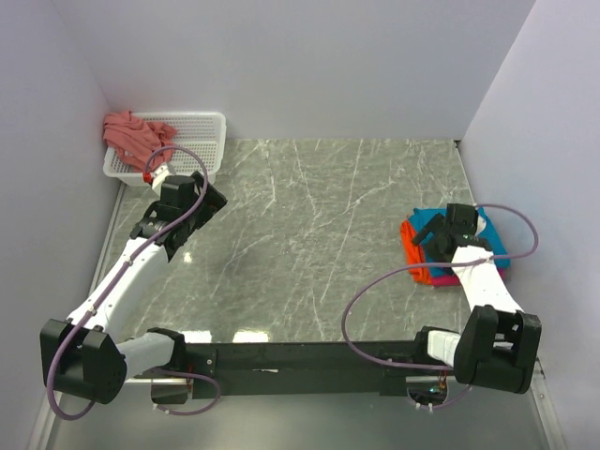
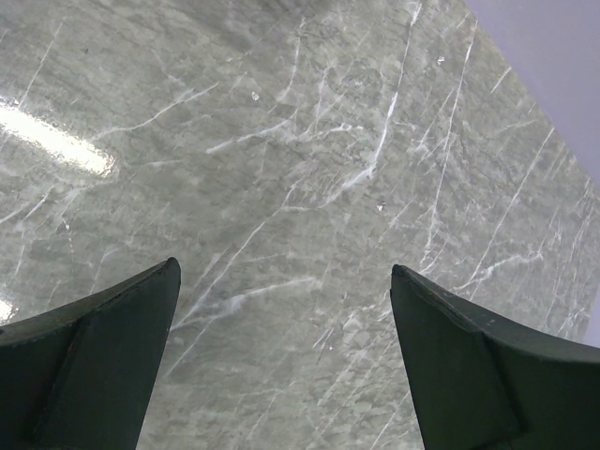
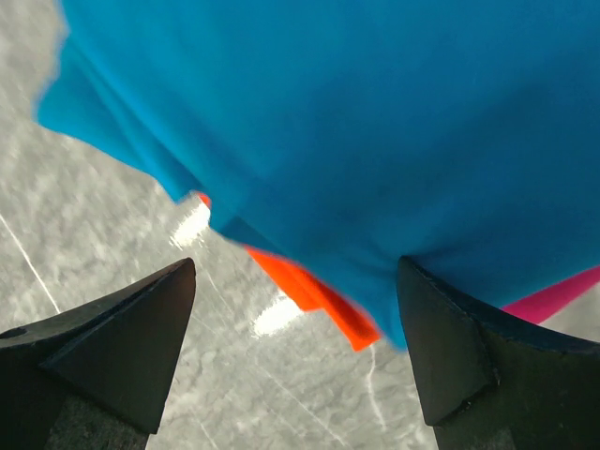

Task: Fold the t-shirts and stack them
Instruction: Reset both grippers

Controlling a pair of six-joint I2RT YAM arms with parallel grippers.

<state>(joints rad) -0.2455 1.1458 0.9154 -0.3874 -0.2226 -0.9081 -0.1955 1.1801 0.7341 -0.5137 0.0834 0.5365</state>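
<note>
Hovering over the teal-blue t-shirt (image 3: 375,112), right fingers (image 3: 103,347) spread wide; left fingers (image 2: 94,366) wide too, above the worktop (image 2: 281,141).

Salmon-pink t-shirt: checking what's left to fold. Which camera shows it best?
Top external: the salmon-pink t-shirt lies crumpled over the left end of the white basket. Neither wrist view shows it: left sees only table, right sees the stacked teal-blue shirt.

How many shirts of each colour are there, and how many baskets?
teal-blue t-shirt: 1
orange t-shirt: 1
magenta-pink t-shirt: 1
salmon-pink t-shirt: 1
white basket: 1
Total: 5 things
</note>
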